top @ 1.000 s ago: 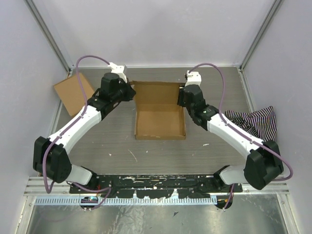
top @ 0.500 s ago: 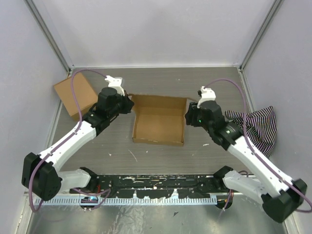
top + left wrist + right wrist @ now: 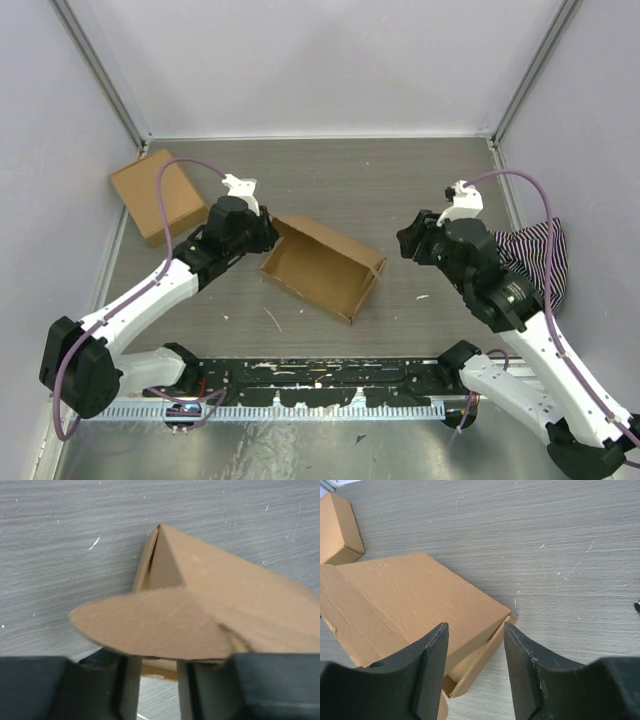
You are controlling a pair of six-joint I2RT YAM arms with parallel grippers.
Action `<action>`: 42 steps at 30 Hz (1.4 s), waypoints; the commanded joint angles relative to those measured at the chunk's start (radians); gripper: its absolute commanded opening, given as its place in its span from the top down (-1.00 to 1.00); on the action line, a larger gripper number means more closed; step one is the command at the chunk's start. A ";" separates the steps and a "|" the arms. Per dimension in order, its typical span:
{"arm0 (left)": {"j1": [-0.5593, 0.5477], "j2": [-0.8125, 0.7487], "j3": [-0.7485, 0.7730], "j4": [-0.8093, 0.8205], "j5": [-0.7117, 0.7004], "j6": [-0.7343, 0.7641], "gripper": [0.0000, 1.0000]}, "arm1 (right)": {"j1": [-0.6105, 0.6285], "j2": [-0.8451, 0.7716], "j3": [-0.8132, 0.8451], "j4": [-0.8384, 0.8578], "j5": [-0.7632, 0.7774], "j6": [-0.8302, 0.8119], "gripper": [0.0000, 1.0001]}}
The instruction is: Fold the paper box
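Note:
The paper box (image 3: 325, 265) lies askew mid-table, still open, with its inside showing from above. My left gripper (image 3: 264, 236) is at the box's left corner. In the left wrist view a rounded tab flap (image 3: 150, 625) covers its fingertips, and the jaws stand narrowly apart, letting go of the box's cardboard (image 3: 225, 605). My right gripper (image 3: 408, 243) is open and empty, hanging above the table to the right of the box. It looks down on the lid (image 3: 415, 600) between its fingers (image 3: 432, 665).
A second squarish brown carton (image 3: 157, 195) sits at the far left by the wall and also shows in the right wrist view (image 3: 337, 527). A striped cloth (image 3: 525, 250) lies at the right wall. White enclosure walls stand round the grey table (image 3: 330, 170).
The box has turned clockwise and slid nearer with my left gripper. My right gripper has drawn back to the right, off the box.

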 commanded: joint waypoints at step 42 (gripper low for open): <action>0.079 0.374 0.282 -0.080 0.092 -0.005 -0.36 | 0.004 0.418 -0.276 0.267 -0.295 0.330 -0.89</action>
